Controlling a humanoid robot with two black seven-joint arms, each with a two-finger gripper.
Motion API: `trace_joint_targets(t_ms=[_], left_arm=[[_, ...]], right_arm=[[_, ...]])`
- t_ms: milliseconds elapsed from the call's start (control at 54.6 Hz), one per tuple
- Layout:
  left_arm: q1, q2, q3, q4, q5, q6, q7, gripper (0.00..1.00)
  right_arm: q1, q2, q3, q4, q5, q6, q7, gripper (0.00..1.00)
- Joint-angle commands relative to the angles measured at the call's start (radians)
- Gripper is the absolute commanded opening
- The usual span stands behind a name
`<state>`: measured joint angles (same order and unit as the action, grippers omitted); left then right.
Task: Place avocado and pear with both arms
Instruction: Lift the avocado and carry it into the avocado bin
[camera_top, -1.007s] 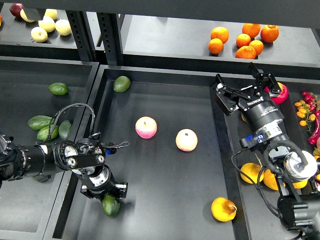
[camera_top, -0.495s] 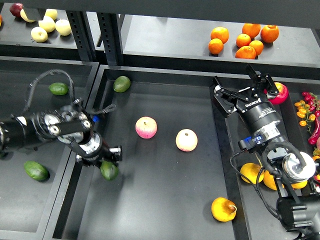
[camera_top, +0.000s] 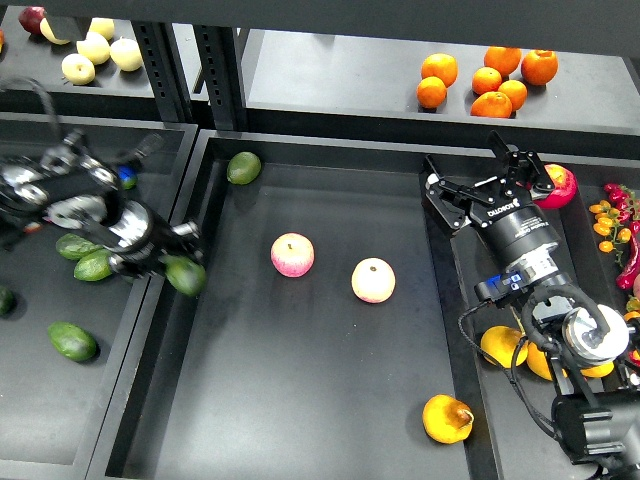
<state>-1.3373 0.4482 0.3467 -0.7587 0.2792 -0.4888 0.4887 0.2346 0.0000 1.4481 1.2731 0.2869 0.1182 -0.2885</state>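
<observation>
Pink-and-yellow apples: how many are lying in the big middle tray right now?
2. One apple lies near the middle tray's centre; the other apple sits just right of it, slightly nearer the camera, apart from it. None looks hidden.

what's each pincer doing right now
Left pincer: closed on the dark green, glossy oval avocado.
Right pincer: open, holding nothing.
</observation>
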Motion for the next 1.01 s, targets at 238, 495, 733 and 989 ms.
trace_joint_targets(t_ms=[238, 495, 733, 989], left_arm=[[0.013, 0.171, 0.0, 0.007, -0.002, 0.0, 0.0, 0.14], [0.058, 0.264, -0.003, 0.005, -0.002, 0.0, 0.0, 0.14], [0.15, 0.31, -0.061, 0.005, 0.005, 0.0, 0.0, 0.14], [0.285, 0.314, -0.155, 0.007, 0.009, 0.0, 0.0, 0.15]], right_arm=[[0.0, 0.0, 0.0, 0.0, 0.0, 0.001, 0.0, 1.0], [0.0, 0.0, -0.008, 0.0, -0.002, 0.001, -0.001, 1.0], [0.0, 0.0, -0.014, 0.0, -0.002, 0.001, -0.001, 1.0], [0.0, 0.0, -0.014, 0.0, 0.0, 0.001, -0.001, 1.0]])
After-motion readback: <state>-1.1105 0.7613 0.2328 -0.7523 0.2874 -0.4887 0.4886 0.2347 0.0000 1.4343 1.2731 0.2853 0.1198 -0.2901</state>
